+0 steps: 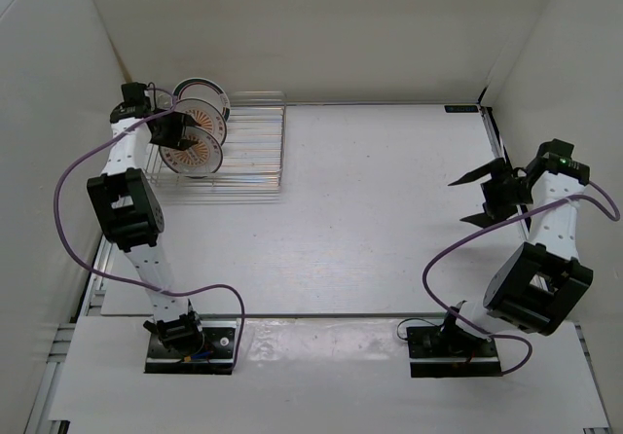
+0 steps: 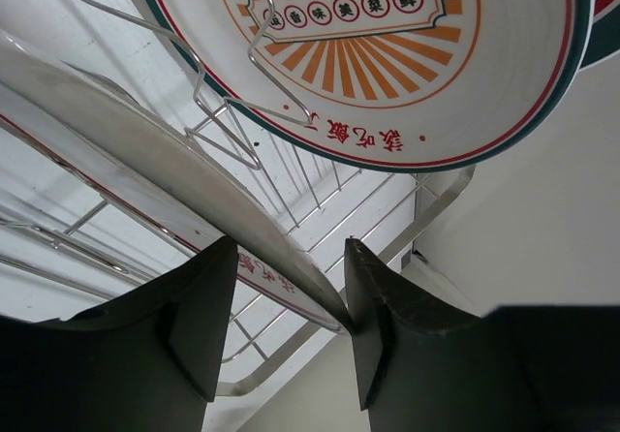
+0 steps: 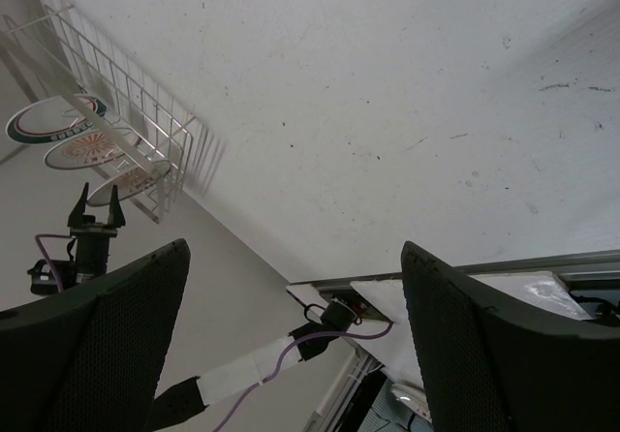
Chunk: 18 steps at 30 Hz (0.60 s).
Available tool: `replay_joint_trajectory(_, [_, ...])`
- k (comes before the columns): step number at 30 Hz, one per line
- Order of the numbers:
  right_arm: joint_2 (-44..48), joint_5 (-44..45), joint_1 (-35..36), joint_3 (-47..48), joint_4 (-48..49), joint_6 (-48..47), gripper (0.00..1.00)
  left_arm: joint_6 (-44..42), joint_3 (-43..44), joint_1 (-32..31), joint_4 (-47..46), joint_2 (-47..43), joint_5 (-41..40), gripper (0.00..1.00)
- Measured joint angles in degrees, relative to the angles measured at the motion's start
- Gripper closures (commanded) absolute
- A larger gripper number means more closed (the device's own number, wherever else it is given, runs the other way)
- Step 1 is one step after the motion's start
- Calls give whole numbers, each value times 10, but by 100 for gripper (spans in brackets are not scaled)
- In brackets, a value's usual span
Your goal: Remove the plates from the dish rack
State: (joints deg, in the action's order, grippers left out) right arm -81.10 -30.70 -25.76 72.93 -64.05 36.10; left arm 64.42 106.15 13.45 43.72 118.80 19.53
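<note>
The dish rack (image 1: 258,142) stands at the far left of the table. Three plates stand upright in its left end: a teal-rimmed plate (image 1: 202,90) at the back, an orange sunburst plate (image 1: 202,116), and a front sunburst plate (image 1: 198,154). My left gripper (image 1: 173,134) is at the front plate's left rim. In the left wrist view the left gripper (image 2: 291,258) is open. Its jaws straddle the rim of that plate (image 2: 145,151), and the right finger touches the edge. The second sunburst plate (image 2: 387,64) fills the view above. My right gripper (image 1: 469,198) is open and empty, raised at the right.
White walls enclose the table on the left, back and right. The rack's right half holds no plates. The rack (image 3: 126,103) and plates show far off in the right wrist view. Purple cables loop beside both arms.
</note>
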Motion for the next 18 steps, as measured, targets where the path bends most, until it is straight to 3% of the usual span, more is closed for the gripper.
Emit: replay_joint_trajectory(18, [-9, -21, 0, -7, 8, 8, 9, 30, -66, 5, -56, -66, 25, 63])
